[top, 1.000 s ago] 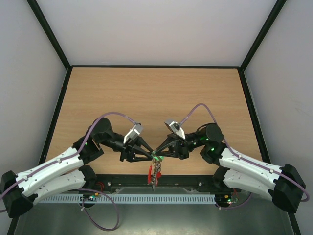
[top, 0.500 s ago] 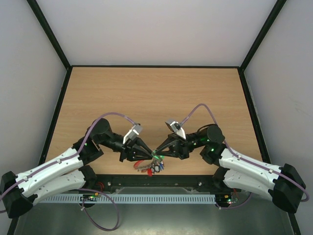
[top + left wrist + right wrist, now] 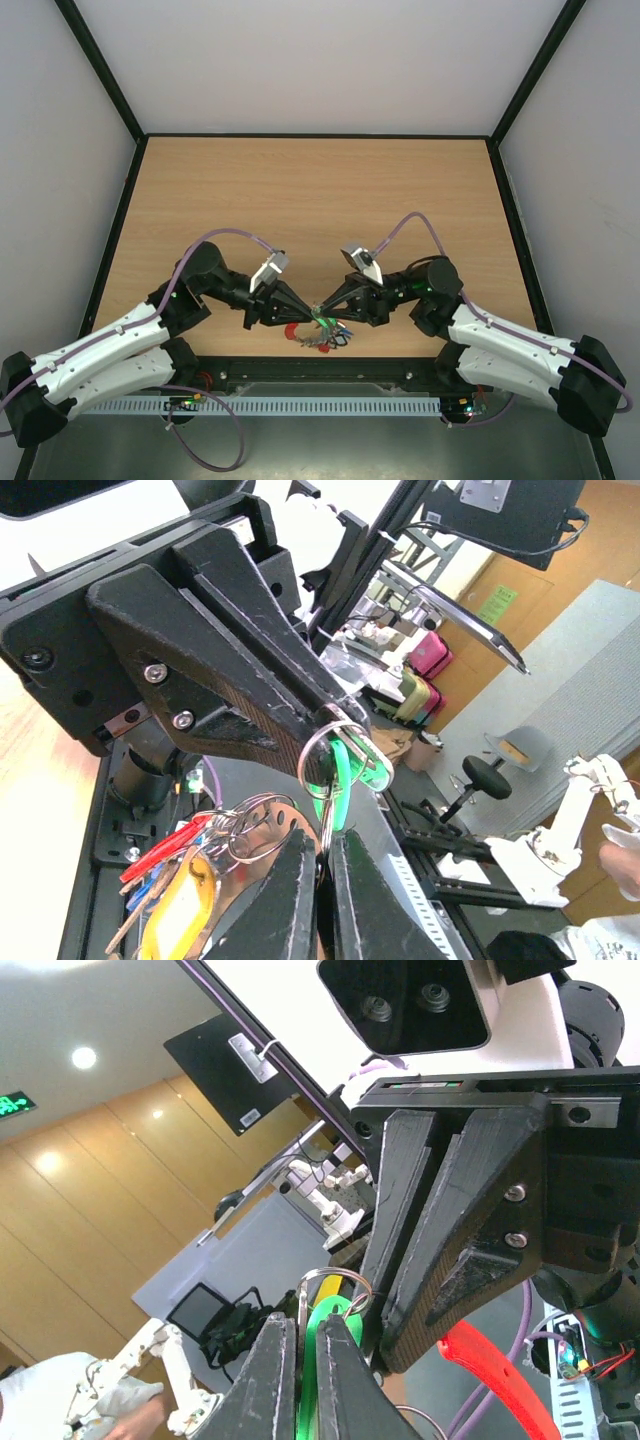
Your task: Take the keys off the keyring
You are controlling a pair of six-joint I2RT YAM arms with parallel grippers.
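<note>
Two tools converge on a green tag in the overhead view. The left tool reaches it from the left and the right tool from the right, their tips almost touching there. The keys spread in a small heap just on the arm-base side of the green tag, high over the wooden tabletop. They hang clear of it, and the keyring is too fine to pick out from this height. From the left wrist, the left tool's own fingers are pressed to a narrow slit directly below the green tag. Only a thin wire runs into that slit, so this tool is clamped on the keyring. Just above the tag, the right tool's dark fingers close to a point at a small silver ring. Left of the tag and lower hang the keyring's silvery wire loops, carrying red-headed keys and a yellow tag. From the right wrist, the right tool's fingers stand narrow with the green tag gripped between them. The small silver ring sits at the tag's top. The left tool's wedge-shaped fingers come down just right of the tag, nearly together. A red strip lies farther right and lower.
</note>
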